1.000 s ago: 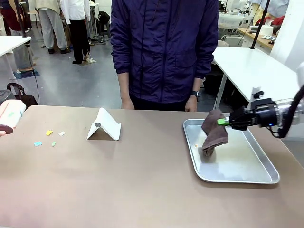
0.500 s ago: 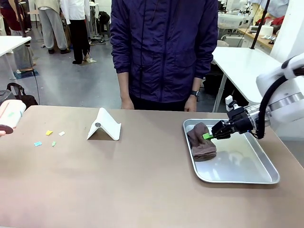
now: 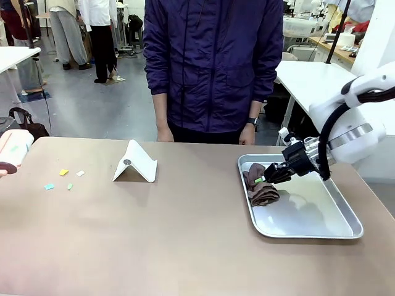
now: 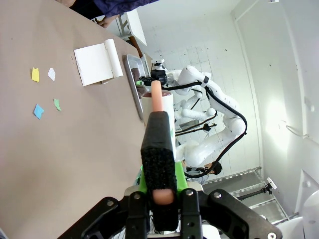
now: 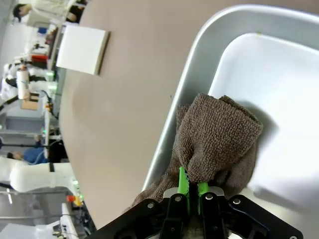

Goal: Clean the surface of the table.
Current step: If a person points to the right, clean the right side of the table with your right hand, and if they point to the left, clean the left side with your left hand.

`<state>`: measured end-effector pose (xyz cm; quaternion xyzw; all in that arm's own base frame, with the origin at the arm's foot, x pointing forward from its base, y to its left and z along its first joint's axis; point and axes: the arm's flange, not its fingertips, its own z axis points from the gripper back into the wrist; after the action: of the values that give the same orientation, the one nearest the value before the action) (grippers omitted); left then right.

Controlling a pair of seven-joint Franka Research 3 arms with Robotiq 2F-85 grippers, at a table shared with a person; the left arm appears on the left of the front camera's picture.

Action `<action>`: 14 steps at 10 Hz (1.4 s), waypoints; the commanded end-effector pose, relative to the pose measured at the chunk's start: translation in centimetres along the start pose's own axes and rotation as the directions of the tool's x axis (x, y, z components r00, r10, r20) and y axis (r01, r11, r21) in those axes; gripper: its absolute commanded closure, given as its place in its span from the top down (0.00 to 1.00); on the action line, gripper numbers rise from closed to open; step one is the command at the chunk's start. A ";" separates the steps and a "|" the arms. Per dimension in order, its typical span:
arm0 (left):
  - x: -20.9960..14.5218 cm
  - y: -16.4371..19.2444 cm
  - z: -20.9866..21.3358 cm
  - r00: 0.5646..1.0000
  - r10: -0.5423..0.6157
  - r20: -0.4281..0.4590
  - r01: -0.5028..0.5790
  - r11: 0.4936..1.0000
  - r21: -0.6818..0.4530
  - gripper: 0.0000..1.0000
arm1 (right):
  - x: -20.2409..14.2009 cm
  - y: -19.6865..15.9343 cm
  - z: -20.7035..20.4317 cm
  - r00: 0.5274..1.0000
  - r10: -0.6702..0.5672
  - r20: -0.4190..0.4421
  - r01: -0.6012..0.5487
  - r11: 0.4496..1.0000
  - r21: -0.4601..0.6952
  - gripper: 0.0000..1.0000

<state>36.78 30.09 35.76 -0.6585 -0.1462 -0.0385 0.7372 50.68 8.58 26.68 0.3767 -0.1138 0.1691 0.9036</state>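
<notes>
Pinching the cloth [image 3: 264, 192] at centre right, the right gripper [image 3: 258, 180] is set well apart from the scraps [image 3: 63, 172] at far left of the table [image 3: 185, 240].

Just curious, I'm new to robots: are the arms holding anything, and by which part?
The right gripper pinches a fold of the brown towel; the left gripper clamps a roller by its black foam handle.

I log on the table [image 3: 185, 246]: white folded stand [image 3: 136, 162] left of centre | coloured paper scraps [image 3: 63, 172] near left edge | lint roller [image 3: 13, 151] at left edge | metal tray [image 3: 321, 216] right, brown cloth [image 3: 260, 188] bunched at its left end | person in purple jacket [image 3: 213, 61] at far side.
</notes>
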 end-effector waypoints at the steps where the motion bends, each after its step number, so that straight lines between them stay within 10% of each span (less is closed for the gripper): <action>1: -0.1 -0.6 0.0 1.000 0.013 -0.002 -0.013 1.000 -0.001 0.00 | -0.9 0.5 -1.1 0.999 0.032 -0.032 -0.036 0.992 -0.124 0.07; 14: -0.1 -0.6 0.0 1.000 0.013 -0.002 -0.013 1.000 -0.001 0.00 | -4.2 -5.8 11.6 0.916 -0.175 0.362 0.237 0.962 -0.134 0.07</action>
<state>36.76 30.11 35.80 -0.6583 -0.1466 -0.0386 0.7373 49.40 -3.84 29.72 0.3161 -0.2228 -0.0054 0.9222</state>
